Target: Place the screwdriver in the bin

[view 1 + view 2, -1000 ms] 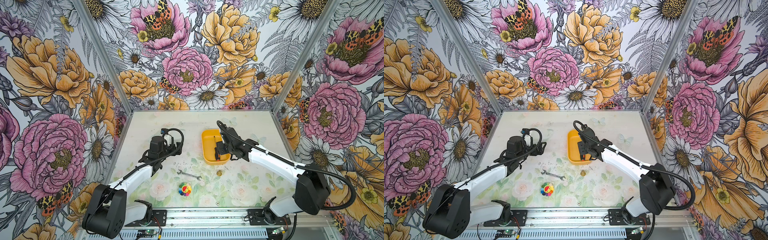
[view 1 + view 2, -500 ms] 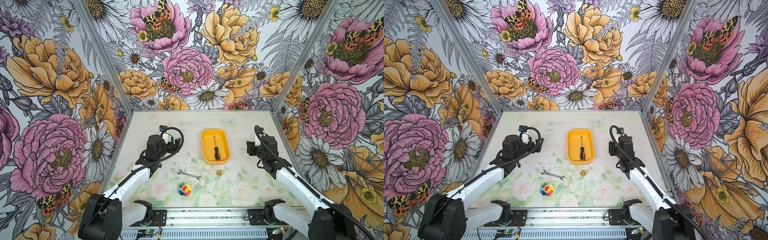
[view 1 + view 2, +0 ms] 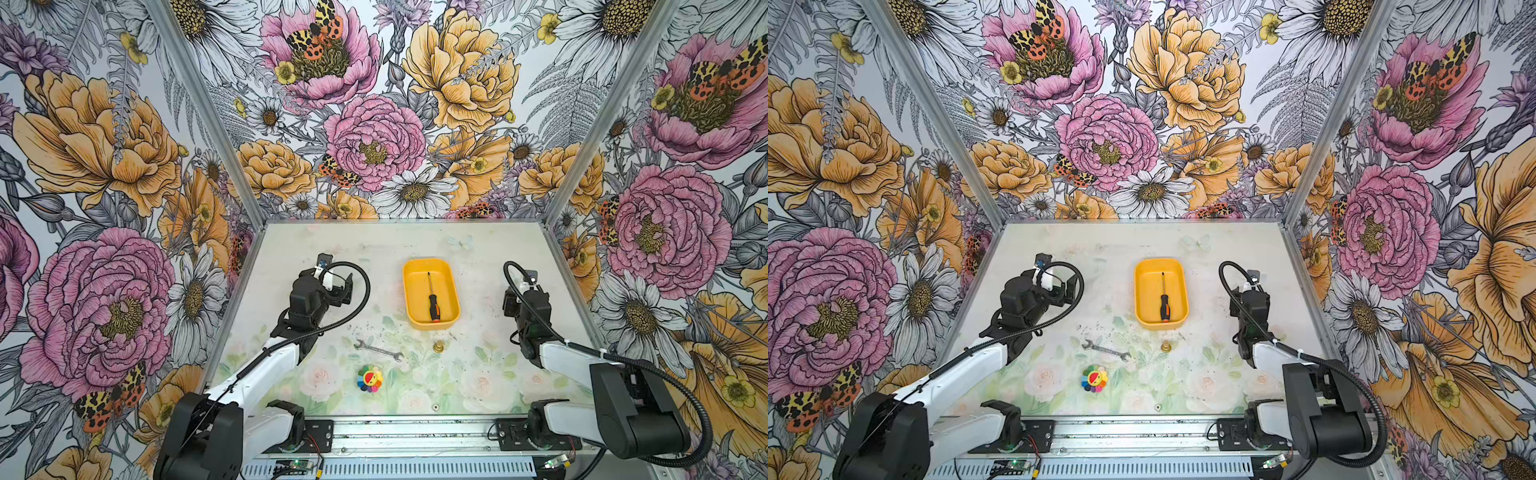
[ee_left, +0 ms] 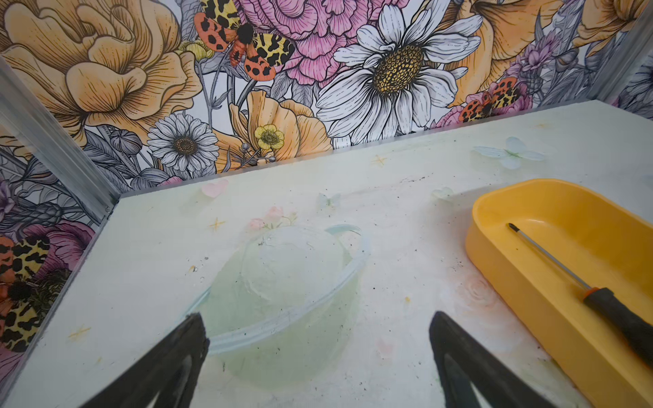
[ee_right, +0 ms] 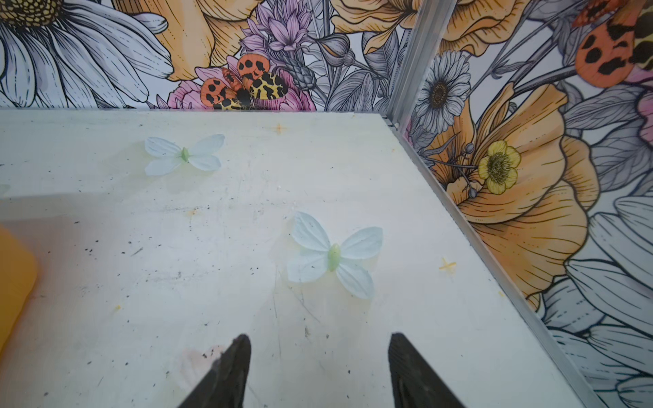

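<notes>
Your screwdriver (image 3: 431, 297) lies flat inside the bin (image 3: 409, 291), along its length. The black-and-orange handle is at the end nearer the arm bases and the thin shaft points toward the back wall. Both top views show it there (image 3: 1164, 300), and nothing is touching it. In the left wrist view the same screwdriver (image 4: 600, 300) rests on the bin's floor, about midway between the long walls.

Your left gripper (image 4: 316, 318) has its jaws spread wide with nothing between them. It hangs over bare table (image 3: 374, 249), to the left of the bin and apart from it. Your right gripper (image 5: 319, 338) is also spread and empty. It sits over bare table on the bin's right side, and only a yellow corner of the bin (image 5: 14, 275) shows at the edge of its wrist view.

In front of the bin, toward the arm bases, a silver wrench (image 3: 379, 350) lies flat on the table. A small brass piece (image 3: 438, 345) stands just beside it, near the bin's near wall. A rainbow flower toy (image 3: 370, 379) sits closer to the bases, apart from both.
</notes>
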`<state>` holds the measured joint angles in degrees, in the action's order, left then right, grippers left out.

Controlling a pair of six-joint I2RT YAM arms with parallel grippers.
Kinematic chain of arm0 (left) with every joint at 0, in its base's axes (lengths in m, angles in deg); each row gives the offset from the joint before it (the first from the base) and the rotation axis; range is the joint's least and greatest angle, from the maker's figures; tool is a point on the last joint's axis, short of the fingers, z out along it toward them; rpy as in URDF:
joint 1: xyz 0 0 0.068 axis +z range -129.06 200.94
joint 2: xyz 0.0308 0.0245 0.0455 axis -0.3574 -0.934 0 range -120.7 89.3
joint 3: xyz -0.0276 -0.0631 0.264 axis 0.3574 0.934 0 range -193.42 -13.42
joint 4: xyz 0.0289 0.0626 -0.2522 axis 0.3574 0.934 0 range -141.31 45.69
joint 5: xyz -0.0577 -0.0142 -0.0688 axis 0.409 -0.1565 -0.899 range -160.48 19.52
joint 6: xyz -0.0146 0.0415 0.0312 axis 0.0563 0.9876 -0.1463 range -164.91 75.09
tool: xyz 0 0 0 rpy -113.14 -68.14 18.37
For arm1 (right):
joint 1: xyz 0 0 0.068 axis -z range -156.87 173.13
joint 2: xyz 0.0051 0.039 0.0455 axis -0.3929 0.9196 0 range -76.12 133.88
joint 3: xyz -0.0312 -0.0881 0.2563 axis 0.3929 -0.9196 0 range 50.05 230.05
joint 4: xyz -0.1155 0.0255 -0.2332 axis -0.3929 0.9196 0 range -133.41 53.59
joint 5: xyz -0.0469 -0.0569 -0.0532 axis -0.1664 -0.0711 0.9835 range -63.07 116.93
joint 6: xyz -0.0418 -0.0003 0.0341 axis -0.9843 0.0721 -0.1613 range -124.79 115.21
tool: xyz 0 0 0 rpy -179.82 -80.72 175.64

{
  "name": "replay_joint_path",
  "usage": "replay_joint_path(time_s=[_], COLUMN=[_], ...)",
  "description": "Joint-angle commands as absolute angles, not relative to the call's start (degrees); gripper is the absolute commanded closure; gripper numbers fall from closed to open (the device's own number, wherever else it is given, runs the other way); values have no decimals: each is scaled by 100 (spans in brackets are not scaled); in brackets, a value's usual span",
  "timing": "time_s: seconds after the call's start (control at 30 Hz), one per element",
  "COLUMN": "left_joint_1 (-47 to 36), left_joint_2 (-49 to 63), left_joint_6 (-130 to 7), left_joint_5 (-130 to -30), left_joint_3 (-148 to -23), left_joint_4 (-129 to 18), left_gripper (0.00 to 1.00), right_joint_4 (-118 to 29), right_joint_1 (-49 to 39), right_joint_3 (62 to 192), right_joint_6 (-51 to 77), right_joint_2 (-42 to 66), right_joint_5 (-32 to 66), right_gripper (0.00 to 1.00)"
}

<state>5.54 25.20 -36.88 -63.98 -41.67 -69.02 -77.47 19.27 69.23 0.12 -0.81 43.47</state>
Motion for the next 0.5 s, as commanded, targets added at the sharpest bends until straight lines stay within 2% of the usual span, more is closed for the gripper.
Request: replay_joint_path(time_s=[0.0, 0.17, 0.47], left_joint_1=[771, 1248, 1868], left_joint_2=[2600, 2575, 2300], left_joint_6=[-3392, -3580, -3809], left_joint_5=[-6016, -6134, -6529], left_joint_3=[-3824, -3501, -3121], left_joint_4=[-7722, -8197, -8822], left_gripper=[1, 1, 1], right_joint_4=[-8714, -9725, -9651], right_joint_1=[1949, 1954, 2028], right_joint_3=[7015, 6924, 7062], right_joint_6=[-49, -157, -98], right_joint_2=[112, 884, 1166], right_joint_5=[4452, 4481, 4319], right_gripper=[37, 37, 35])
